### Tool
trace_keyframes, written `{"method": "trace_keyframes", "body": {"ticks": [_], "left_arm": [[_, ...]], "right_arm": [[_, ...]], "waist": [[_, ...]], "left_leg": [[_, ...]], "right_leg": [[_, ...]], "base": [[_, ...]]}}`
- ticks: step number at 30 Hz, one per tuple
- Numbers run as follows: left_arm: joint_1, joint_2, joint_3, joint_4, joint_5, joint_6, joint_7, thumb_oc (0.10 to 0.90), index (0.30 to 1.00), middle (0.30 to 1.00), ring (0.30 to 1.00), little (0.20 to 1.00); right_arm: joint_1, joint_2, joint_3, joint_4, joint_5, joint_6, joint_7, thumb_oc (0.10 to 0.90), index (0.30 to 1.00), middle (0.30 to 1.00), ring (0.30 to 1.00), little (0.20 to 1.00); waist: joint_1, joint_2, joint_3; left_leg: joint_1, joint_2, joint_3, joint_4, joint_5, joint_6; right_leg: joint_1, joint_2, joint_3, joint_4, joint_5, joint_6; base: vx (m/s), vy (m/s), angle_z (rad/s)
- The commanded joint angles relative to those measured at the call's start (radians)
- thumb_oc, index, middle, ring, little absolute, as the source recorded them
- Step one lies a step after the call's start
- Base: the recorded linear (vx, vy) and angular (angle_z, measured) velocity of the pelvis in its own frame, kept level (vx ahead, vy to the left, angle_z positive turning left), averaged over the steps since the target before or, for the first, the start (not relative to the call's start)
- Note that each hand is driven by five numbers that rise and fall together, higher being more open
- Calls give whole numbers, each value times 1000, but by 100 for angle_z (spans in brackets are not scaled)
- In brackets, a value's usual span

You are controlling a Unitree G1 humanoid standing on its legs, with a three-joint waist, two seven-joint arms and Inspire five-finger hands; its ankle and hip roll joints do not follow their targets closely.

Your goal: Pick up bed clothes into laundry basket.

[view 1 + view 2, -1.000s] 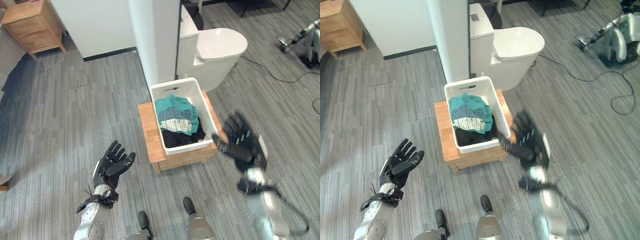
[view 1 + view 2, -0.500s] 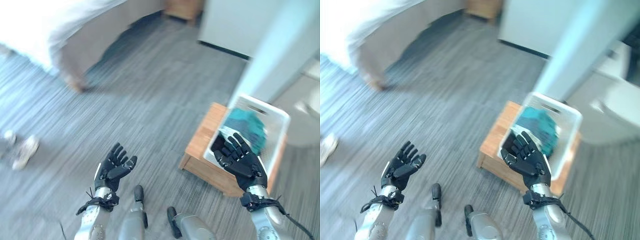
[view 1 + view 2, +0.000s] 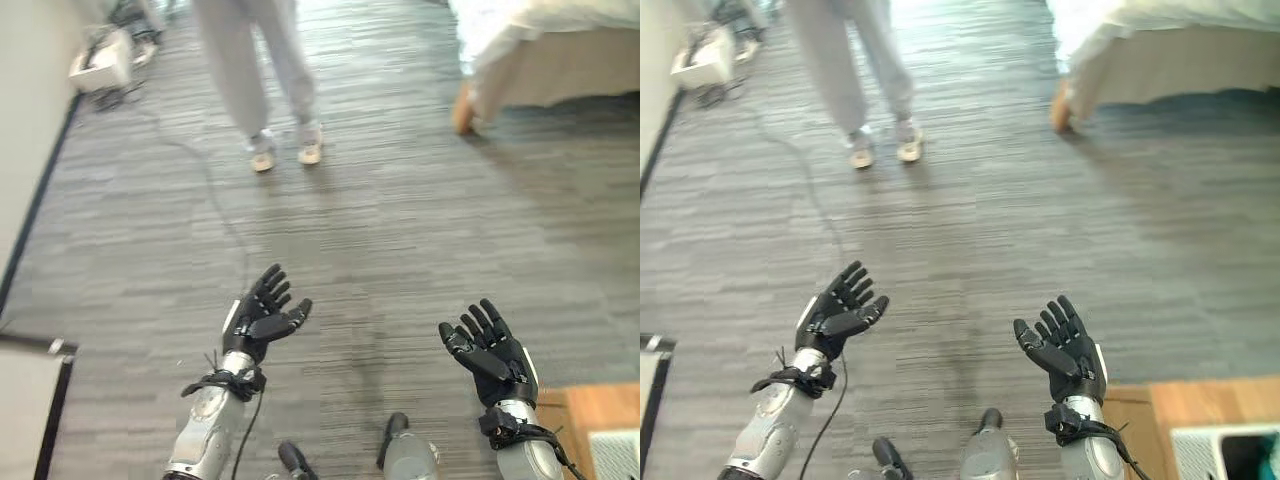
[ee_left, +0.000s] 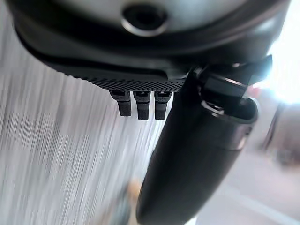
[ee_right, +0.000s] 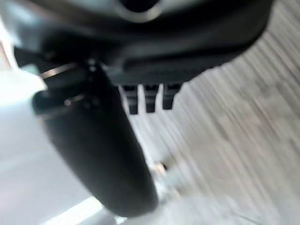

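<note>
Left hand (image 3: 258, 320): open, empty, over the floor (image 3: 400, 230).
Right hand (image 3: 490, 352): open, empty.
Bed (image 3: 540, 40): far beyond right hand.
Person (image 3: 265, 70): standing left of bed.

Floor: I see grey wood-look planks (image 3: 400, 230).
Standing on it: a person (image 3: 262, 70), a bed (image 3: 560, 45), a wooden stand (image 3: 1185, 415).

A person's legs (image 3: 258, 75) stand far left; the bed (image 3: 545, 45) lies far right; probably the basket's corner (image 3: 1225, 455) near right.
</note>
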Motion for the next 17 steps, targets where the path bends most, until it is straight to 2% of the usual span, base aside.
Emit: {"method": "trace_keyframes", "body": {"ticks": [1,2,3,4,6,8,9,12,17], "left_arm": [[30,114,46,-97,48,-120,-9,800,900,900,900,900],[26,111,53,-82,45,-128,6,800,900,900,900,900],[28,106,56,-96,52,-129,9,800,900,900,900,900],[19,93,60,-85,63,-127,22,800,900,900,900,900],[31,70,76,-106,87,-145,68,800,900,900,900,900],[51,17,71,-97,27,-141,72,800,900,900,900,900],[64,-1,63,-86,-12,-134,66,800,900,900,900,900],[86,15,69,-92,49,-116,61,800,900,900,900,900],[93,3,91,-96,36,-122,71,800,900,900,900,900]], "right_arm": [[-103,37,-12,-16,21,-65,9,800,900,900,900,900],[-98,31,-18,-9,-20,-69,15,800,900,900,900,900],[-91,18,-23,-20,-71,-63,-9,800,900,900,900,900],[-95,10,-28,-29,-86,-69,-16,800,900,900,900,900],[-125,10,-22,-22,-87,-82,-39,800,900,900,900,900],[-127,32,-31,-13,-41,-84,-31,800,900,900,900,900],[-118,26,-33,-22,-61,-83,-35,800,900,900,900,900],[-103,16,-44,-26,-105,-76,-39,800,900,900,900,900],[-67,18,-69,-23,-121,-72,-38,800,900,900,900,900]], "waist": [[39,-120,-50],[59,-122,-50],[67,-126,-50],[80,-128,-59],[101,-141,-68],[114,-155,-85],[119,-161,-90],[123,-169,-114],[115,-182,-129]], "left_leg": [[65,-80,33,-62,-43,-60],[59,-85,10,-62,-39,-59],[63,-96,-6,-62,-41,-58],[60,-95,-15,-62,-36,-56],[68,-95,-3,-62,-47,-53],[76,-99,7,-62,-53,-49],[89,-99,9,-62,-61,-46],[102,-90,28,-62,-63,-48],[122,-79,37,-62,-71,-51]], "right_leg": [[-22,-44,81,-110,142,33],[-1,-53,55,-142,131,18],[8,-77,41,-152,131,28],[20,-75,37,-159,131,16],[42,-78,-1,-230,158,22],[74,-73,23,-301,182,21],[95,-74,14,-330,185,21],[124,-71,19,-359,195,22],[144,-65,32,-372,187,18]], "base": [[2,0,156],[-20,-7,112],[-20,-60,115],[13,-47,95],[64,-54,38],[65,-21,-2],[69,-5,-4],[68,13,-1],[39,12,-10]]}}
